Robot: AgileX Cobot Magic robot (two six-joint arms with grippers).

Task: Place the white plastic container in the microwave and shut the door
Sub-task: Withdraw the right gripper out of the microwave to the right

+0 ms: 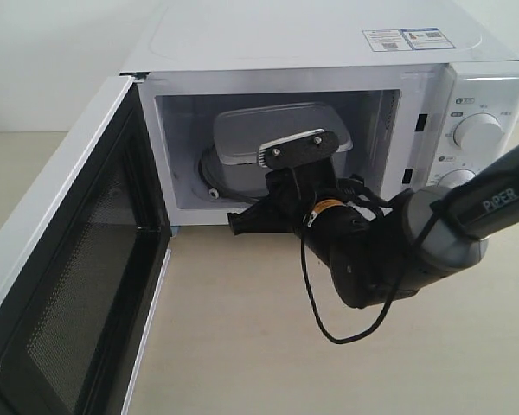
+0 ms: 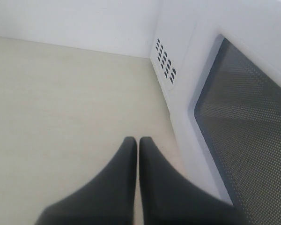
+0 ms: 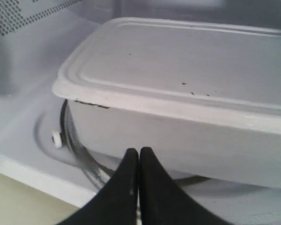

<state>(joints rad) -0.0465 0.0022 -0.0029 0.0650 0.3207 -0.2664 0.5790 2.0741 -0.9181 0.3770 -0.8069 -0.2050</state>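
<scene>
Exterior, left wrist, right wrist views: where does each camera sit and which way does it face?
Exterior: off the arms, high in front of the microwave, looking down into its open cavity; right arm shows.
Left wrist: outside the open door, facing the table and the microwave's vented side; shut left pincer shows.
Right wrist: at the cavity's mouth, facing the container; shut right pincer shows.
Shared: exterior and right wrist both show the container; exterior and left wrist, the door's mesh window.
</scene>
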